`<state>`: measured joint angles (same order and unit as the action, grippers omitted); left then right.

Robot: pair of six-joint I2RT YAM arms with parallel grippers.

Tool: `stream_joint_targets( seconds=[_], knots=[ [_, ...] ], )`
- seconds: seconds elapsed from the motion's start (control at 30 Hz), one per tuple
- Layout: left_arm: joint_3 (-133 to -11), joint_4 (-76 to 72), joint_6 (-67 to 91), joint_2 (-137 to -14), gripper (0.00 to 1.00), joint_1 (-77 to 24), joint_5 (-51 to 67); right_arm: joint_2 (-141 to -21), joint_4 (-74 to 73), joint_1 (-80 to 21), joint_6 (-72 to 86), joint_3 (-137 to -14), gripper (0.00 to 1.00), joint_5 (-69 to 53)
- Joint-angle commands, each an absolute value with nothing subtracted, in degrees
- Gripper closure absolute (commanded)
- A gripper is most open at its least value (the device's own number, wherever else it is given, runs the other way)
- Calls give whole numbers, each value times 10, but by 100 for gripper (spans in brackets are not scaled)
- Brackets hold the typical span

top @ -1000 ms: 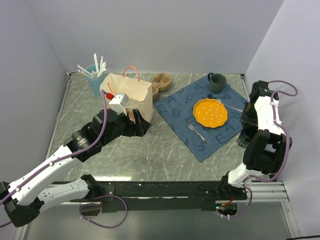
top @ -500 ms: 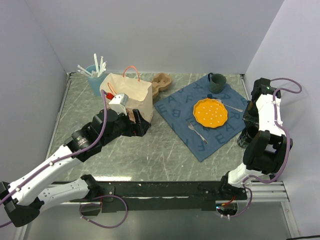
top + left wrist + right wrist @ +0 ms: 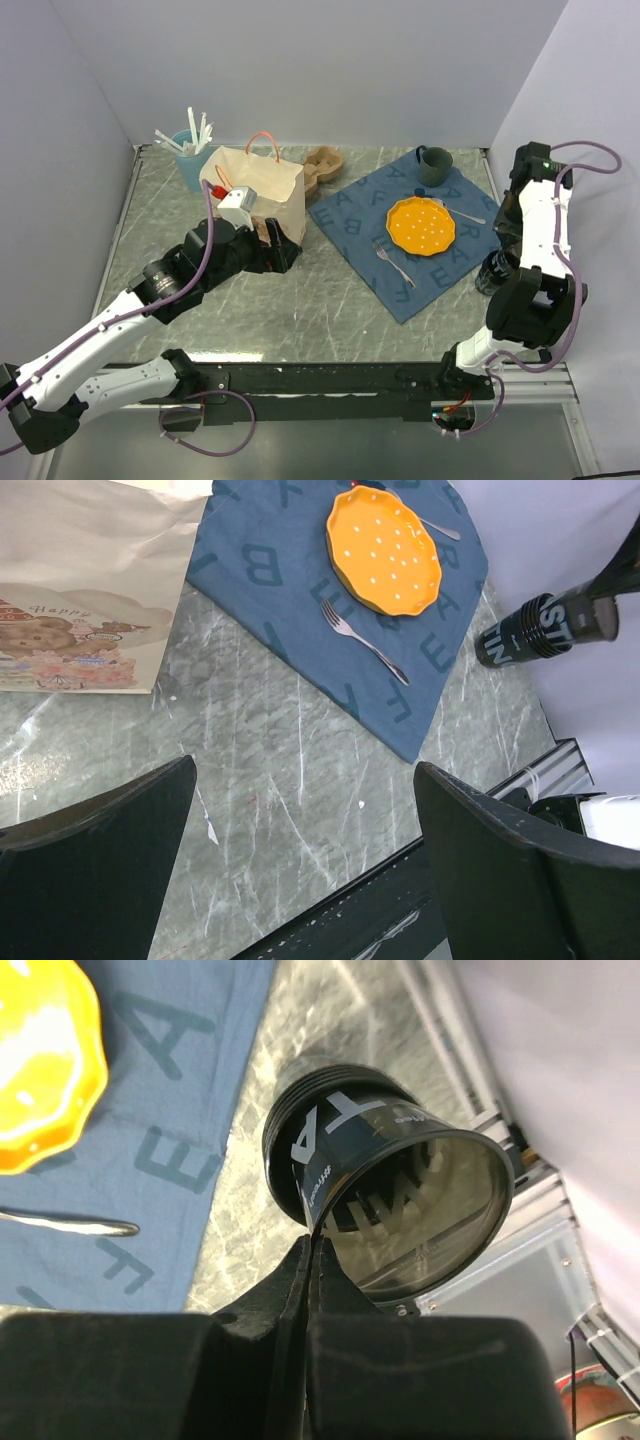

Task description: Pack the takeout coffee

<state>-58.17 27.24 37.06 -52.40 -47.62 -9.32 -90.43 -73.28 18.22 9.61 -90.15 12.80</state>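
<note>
Right wrist: jaws tight on takeout coffee (image 3: 340, 1145).

The takeout coffee (image 3: 340, 1135) is glossy black plastic; the bag (image 3: 275, 185), matt paper.

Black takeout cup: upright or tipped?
Upright: the black takeout cup hangs mouth up, rim pinched by the shut right hand.

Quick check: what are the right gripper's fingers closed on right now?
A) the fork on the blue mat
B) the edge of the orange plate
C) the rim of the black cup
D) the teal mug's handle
C: in the right wrist view the right gripper is shut with the rim wall of the black cup pinched between its fingers.
</note>
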Motion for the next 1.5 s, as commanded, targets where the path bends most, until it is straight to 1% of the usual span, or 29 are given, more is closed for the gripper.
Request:
stream_joint_targets(
  seconds=[0.0, 0.1, 0.33, 0.37, 0.43, 0.47, 0.57, 0.63, 0.67, 0.7, 0.8, 0.83, 0.87, 0.9, 0.93, 1.03, 1.07, 1.17, 1.3, 1.37, 1.47],
  knots=[
    [-592, 251, 369, -514, 3, -477, -93, -881, -781, 169, 116, -972, 100, 171],
    [-593, 251, 369, -514, 3, -477, -92, -891, -810, 156, 120, -1013, 100, 191],
    [-605, 263, 365, -504, 3, -477, -106, -916, -847, 84, 122, -1142, 100, 235],
    [-606, 265, 366, -502, 3, -477, -109, -917, -843, 47, 115, -1163, 100, 247],
    [-612, 266, 365, -496, 3, -477, -121, -915, -827, 9, 108, -1178, 100, 251],
    [-613, 272, 365, -493, 3, -477, -129, -913, -820, -36, 98, -1182, 100, 244],
    [-622, 281, 366, -480, 3, -477, -166, -906, -795, -95, 101, -1160, 100, 221],
    [-629, 289, 363, -464, 3, -477, -196, -893, -776, -159, 104, -1137, 100, 208],
    [-633, 293, 363, -458, 3, -477, -206, -886, -766, -179, 114, -1104, 100, 209],
    [-638, 297, 363, -445, 3, -477, -216, -872, -754, -229, 119, -1084, 100, 208],
    [-649, 301, 363, -420, 3, -478, -253, -850, -700, -304, 154, -999, 100, 191],
    [-651, 302, 362, -416, 3, -477, -261, -851, -692, -355, 166, -982, 100, 190],
    [-653, 301, 360, -411, 3, -478, -277, -854, -682, -378, 194, -959, 100, 186],
    [-658, 304, 363, -402, 3, -477, -285, -864, -676, -401, 204, -951, 100, 182],
    [-661, 311, 366, -399, 3, -478, -295, -871, -672, -454, 212, -945, 100, 184],
    [-664, 319, 374, -387, 3, -477, -321, -910, -652, -527, 246, -931, 100, 208],
    [-661, 323, 376, -383, 3, -477, -327, -920, -645, -570, 256, -928, 100, 219],
    [-655, 333, 385, -372, 3, -477, -340, -966, -625, -633, 258, -933, 99, 235],
    [-664, 353, 395, -363, 3, -477, -348, -1023, -611, -673, 249, -943, 98, 237],
    [-663, 355, 396, -358, 3, -477, -350, -1034, -608, -678, 255, -940, 97, 238],
    [-657, 353, 403, -349, 3, -477, -346, -1038, -584, -681, 257, -913, 94, 208]
  ],
)
